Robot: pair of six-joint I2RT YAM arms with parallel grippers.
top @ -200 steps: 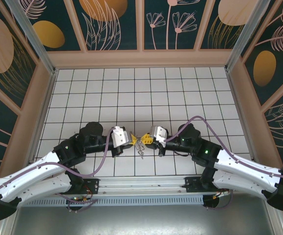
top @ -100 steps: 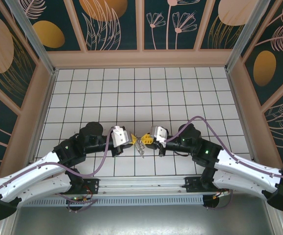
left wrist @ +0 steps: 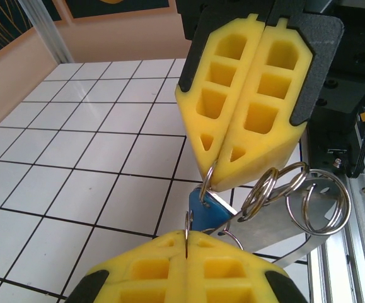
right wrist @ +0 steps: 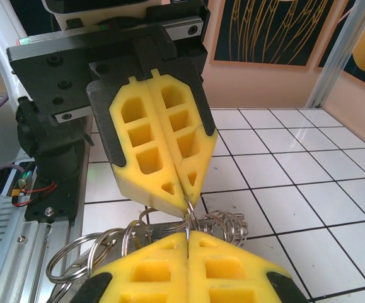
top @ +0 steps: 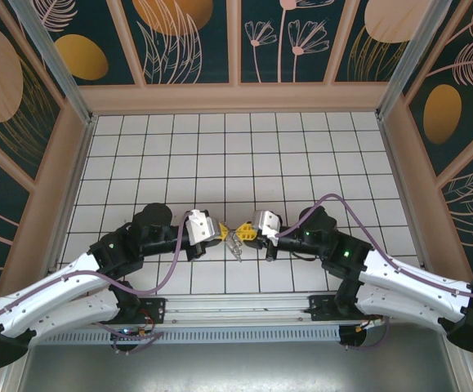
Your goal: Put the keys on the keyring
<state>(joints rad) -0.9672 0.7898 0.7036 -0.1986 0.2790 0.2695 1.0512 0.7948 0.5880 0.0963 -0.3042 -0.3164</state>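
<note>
Meeting tip to tip near the front edge of the white tiled table, the left end effector and right end effector are both clenched. Each pinches a thin wire loop of the keyring. The blue-headed key hangs in the gap between the two tips, against that loop. Further coils and a grey flat tab hang just beside it, on the side nearer the arm bases.

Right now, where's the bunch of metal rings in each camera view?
Top external: metal rings below centre, under the yellow fingers.
Left wrist: rings lower right, beside the blue key.
Right wrist: rings lower left.
Shared landmark: those yellow fingers, meeting tip to tip.
</note>
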